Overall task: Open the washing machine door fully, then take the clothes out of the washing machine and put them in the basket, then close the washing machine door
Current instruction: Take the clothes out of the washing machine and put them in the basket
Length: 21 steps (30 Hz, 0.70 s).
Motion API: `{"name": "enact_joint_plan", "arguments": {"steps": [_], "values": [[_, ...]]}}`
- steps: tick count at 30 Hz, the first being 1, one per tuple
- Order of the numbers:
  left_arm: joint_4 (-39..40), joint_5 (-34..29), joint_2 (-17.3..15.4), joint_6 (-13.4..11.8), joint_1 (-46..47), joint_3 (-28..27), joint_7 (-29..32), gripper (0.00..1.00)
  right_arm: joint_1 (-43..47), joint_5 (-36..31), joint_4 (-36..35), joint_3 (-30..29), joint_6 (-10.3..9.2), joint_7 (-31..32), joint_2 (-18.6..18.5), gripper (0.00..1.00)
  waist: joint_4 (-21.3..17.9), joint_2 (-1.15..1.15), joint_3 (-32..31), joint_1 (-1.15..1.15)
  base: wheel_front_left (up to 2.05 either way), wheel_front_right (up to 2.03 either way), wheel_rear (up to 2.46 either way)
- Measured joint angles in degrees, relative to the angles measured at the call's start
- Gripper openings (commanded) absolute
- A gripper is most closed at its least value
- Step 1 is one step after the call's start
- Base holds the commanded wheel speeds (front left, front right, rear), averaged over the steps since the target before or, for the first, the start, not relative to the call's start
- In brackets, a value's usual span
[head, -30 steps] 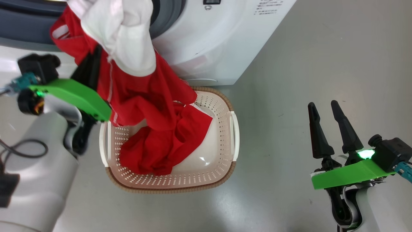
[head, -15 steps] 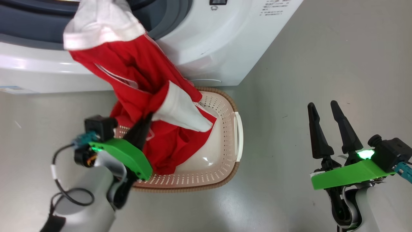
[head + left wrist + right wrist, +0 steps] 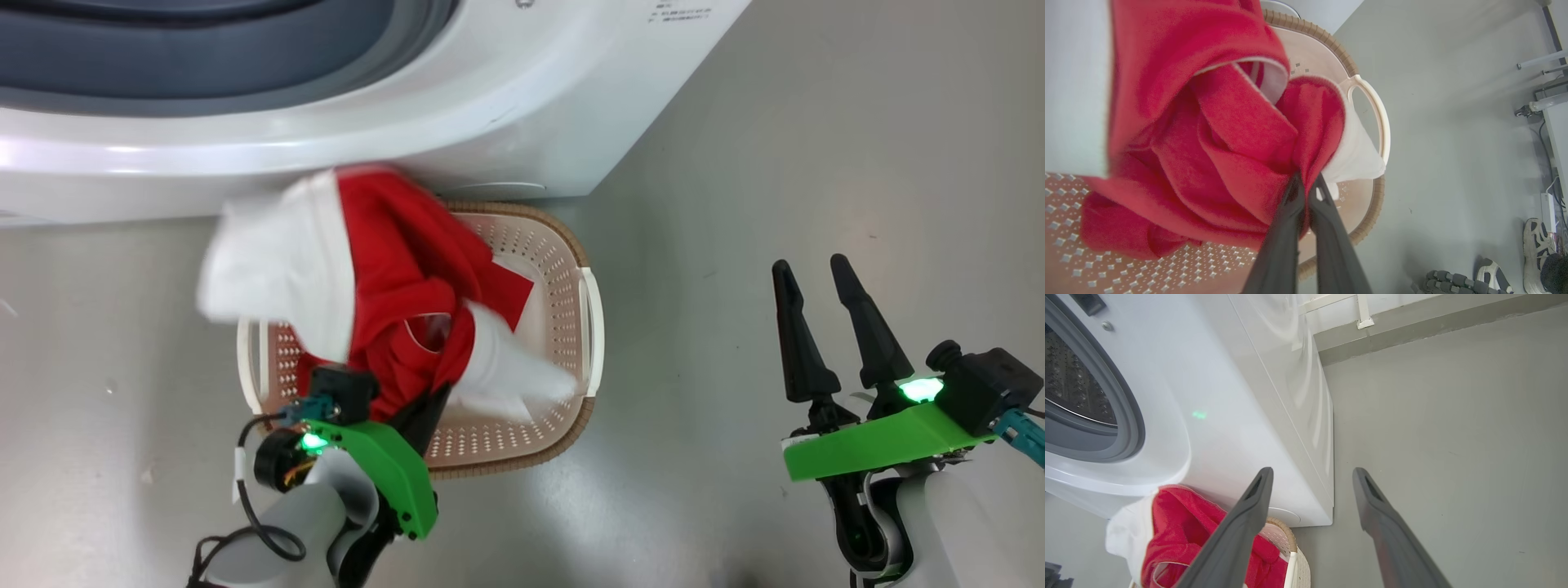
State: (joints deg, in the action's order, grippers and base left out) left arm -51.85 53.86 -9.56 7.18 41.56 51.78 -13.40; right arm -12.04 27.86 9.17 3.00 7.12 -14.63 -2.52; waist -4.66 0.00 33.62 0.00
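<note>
The clothes (image 3: 392, 261), a bundle of red fabric with white panels, hang bunched over the basket (image 3: 522, 454), their lower folds lying inside it. One white panel spreads past the basket's left rim; it is blurred, so I cannot tell whether it touches anything there. Another white piece hangs over the basket on the right-handle side.

The left gripper (image 3: 1306, 184) holds the garment from the near side of the basket. In the left wrist view its fingers are pressed together on a fold of red cloth, with the perforated basket bottom below.

The basket stands on the grey floor (image 3: 775, 147), just in front of the washing machine (image 3: 457, 122), whose grey gasket (image 3: 245, 49) shows at the top of the head view.

The right gripper (image 3: 810, 265) hovers well apart to the right above bare floor, its fingers spread and holding nothing.
</note>
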Motion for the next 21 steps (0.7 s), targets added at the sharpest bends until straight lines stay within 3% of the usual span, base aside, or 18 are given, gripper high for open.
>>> {"name": "enact_joint_plan", "arguments": {"steps": [8, 17, 18, 21], "values": [[-3.53, 3.91, -0.31, 0.0, 2.08, 3.83, -0.12, 0.0, -1.5, 0.38, -0.8, 0.0, 0.0, 0.0, 0.0, 1.0, -0.71, 0.0, 2.78, 0.0, 0.0, 0.0, 0.0], [-6.15, 5.08, -1.54, 0.0, 8.77, 1.44, -0.89, 0.0, -2.72, 0.37, -1.24, -0.04, 0.0, 0.0, -0.01, 1.0, -0.83, 0.0, 6.07, 0.0, 0.0, 0.0, 0.0], [-6.15, 4.85, -1.62, 0.0, 8.99, 0.93, -0.89, 0.03, -2.84, 0.37, -1.24, -0.05, 0.0, 0.0, -0.01, 1.0, -0.8, 0.0, 6.31, 0.0, 0.0, 0.0, 0.0], [-6.19, 4.05, -1.62, 0.0, 9.02, -0.44, -0.89, 0.42, -2.94, 0.37, -1.24, -0.1, 0.0, 0.0, -0.01, 1.0, -0.59, 0.0, 6.66, 0.0, 0.0, 0.0, 0.0]]}}
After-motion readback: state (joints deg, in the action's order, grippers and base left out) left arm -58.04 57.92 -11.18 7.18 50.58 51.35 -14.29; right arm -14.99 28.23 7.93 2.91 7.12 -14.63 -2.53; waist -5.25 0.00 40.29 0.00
